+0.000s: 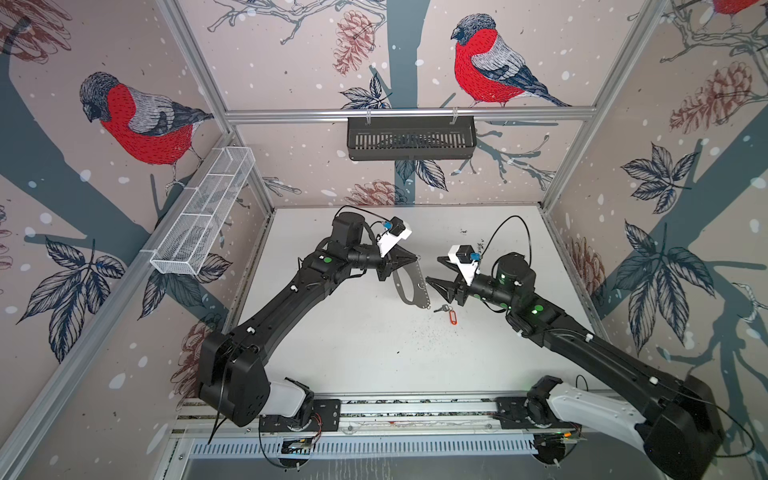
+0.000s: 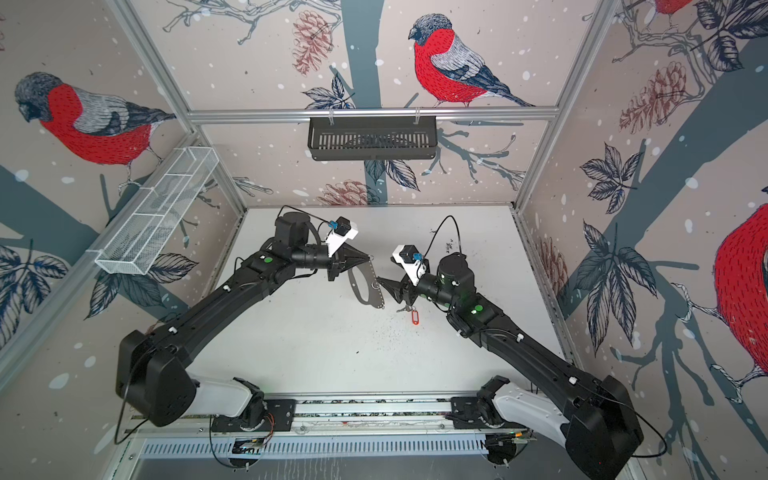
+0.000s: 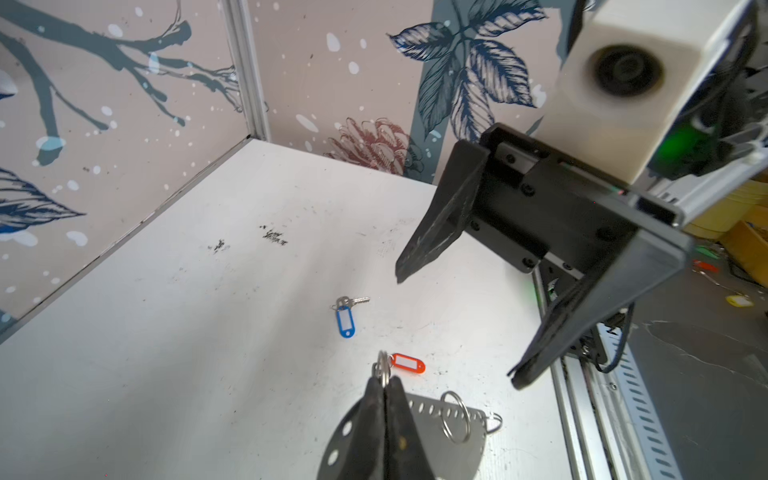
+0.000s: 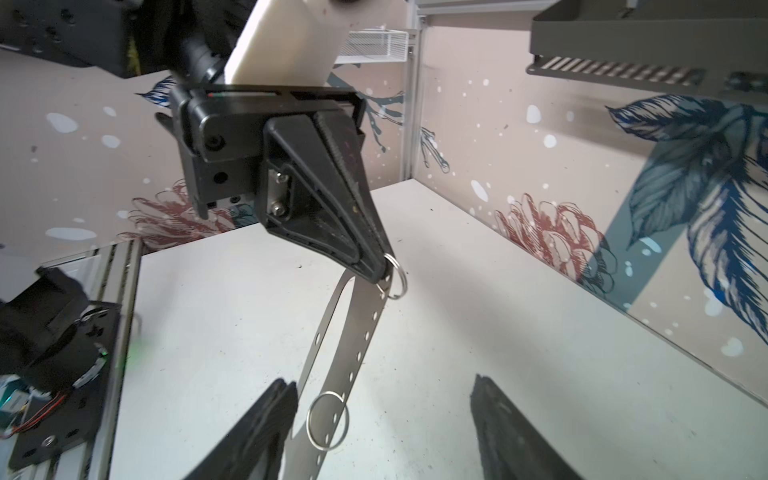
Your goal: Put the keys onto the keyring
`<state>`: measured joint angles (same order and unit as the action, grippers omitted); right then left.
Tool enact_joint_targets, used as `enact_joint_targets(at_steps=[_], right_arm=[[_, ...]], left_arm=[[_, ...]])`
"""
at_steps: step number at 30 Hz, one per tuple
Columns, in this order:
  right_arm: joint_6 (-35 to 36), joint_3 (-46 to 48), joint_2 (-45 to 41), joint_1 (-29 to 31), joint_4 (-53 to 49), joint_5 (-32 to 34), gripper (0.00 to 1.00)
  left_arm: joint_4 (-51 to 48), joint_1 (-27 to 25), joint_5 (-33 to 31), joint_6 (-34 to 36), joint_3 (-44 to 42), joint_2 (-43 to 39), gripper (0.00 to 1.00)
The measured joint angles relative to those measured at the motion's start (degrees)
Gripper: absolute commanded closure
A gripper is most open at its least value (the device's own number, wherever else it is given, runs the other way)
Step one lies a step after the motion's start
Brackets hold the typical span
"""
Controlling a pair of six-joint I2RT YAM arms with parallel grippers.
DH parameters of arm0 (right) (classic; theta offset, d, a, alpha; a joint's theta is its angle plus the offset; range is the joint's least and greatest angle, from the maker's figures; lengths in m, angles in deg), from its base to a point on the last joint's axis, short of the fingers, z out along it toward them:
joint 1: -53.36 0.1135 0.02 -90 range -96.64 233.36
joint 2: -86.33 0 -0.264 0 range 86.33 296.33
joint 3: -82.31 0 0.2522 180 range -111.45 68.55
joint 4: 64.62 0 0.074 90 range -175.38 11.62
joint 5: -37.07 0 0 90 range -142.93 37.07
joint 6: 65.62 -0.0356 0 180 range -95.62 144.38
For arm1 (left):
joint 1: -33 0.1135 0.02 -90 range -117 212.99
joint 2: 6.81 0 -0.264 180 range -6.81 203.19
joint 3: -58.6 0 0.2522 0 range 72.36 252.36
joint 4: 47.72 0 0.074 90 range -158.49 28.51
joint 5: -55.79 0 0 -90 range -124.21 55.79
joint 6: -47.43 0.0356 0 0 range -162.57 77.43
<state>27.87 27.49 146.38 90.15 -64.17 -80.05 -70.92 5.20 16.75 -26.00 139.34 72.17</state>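
Walls (image 1: 291, 62): bullfinch and pine-cone wallpaper on left, back and right, with aluminium frame posts (image 1: 619, 62) at the corners.
Left wall: white wire-mesh basket (image 1: 203, 216) clipped to the side rail.
Back rail, centre: black slotted tray (image 1: 411, 139).

Table (image 1: 353, 345): white and scuffed, dark specks scattered right of centre, a few black smudges toward the far edge. Mounting rail (image 1: 415, 409) along the near edge carries both arm bases.

Left gripper (image 1: 414, 258), mid-table: fingers closed on the keyring (image 1: 409, 291), pinching its edge right next to a split ring (image 4: 392, 276). The plate hangs down from the fingers, holes along its curved edge, with a second split ring (image 4: 326, 419) lower down. Can't tell whether its lower end touches the table.

Red-tag key set (image 1: 451, 316): flat on the table, just near-right of the keyring's lower end, not attached.
Blue-tag key set (image 3: 345, 322): also flat on the table, apart from the red one. I only find it in the left wrist view.

Right gripper (image 1: 434, 270): right of the keyring and facing it, fingers apart, nothing in them. In the right wrist view the plate's lower part passes just beside one of the fingers (image 4: 274, 415).
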Motion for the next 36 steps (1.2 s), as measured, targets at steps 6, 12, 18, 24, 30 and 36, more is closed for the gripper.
enact_joint_targets(at_steps=[6,12,18,24,30,36], right_arm=[[2.19,-0.57,-0.87,1.11,-1.64,-3.28,0.47],[2.93,-0.72,-2.67,1.18,-1.99,-5.14,0.53],[3.98,-0.83,-4.24,1.2,-1.99,-7.04,0.64],[4.22,-1.16,-3.87,1.42,-2.19,-8.44,0.75],[4.7,-1.77,-2.71,1.51,-3.08,-8.85,0.77],[5.66,-2.14,-2.49,1.57,-4.26,-9.29,0.84]], left_arm=[[-1.25,-3.41,1.25,2.38,-1.75,-4.09,1.0],[-3.04,-5.46,0.13,4.52,-1.92,-5.44,1.0],[-4.02,-6.16,-0.22,5.66,-1.95,-5.44,1.0],[-4.13,-6.38,-0.07,5.88,-2.58,-5.75,1.0],[-4.09,-6.54,0.31,6.05,-2.91,-6.29,1.0],[-4.07,-6.75,0.74,6.29,-3.02,-6.51,1.0]])
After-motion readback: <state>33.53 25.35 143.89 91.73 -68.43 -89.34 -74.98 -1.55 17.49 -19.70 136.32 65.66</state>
